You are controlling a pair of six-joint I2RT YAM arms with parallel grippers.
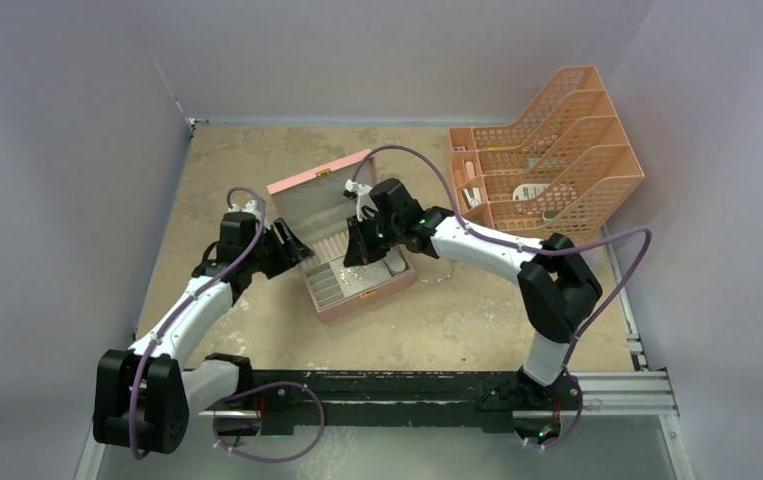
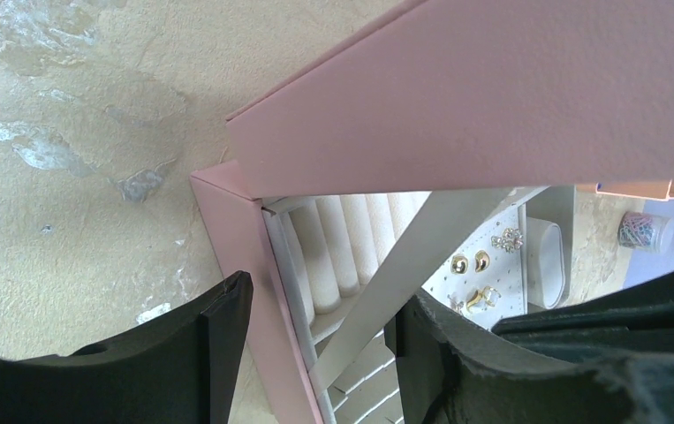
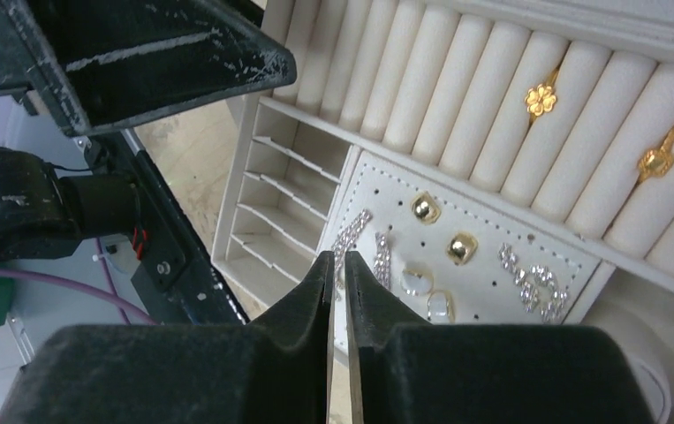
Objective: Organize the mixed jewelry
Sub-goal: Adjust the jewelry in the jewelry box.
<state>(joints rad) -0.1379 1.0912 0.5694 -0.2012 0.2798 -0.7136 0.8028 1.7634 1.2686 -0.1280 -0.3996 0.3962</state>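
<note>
The pink box (image 1: 329,178) stands open mid-table, its grey-white lining showing. Two gold rings (image 3: 541,99) sit in the roll slots. On the perforated panel (image 3: 492,231) are gold studs (image 3: 425,208), crystal strands (image 3: 355,237) and crystal hoops (image 3: 538,284). My right gripper (image 3: 337,261) is shut with nothing visible between its jaws, just above the panel's left edge beside the strands. My left gripper (image 2: 320,331) is open, straddling the box's left wall (image 2: 253,291), with one finger outside and one inside. The large wire hoop lies on the table just right of the box.
An orange mesh file rack (image 1: 547,150) stands at the back right with small items in its front tray. The grey lid strap (image 2: 421,256) crosses between my left fingers. A small patterned cup (image 2: 645,231) stands beyond the box. Walls close in on the left, back and right.
</note>
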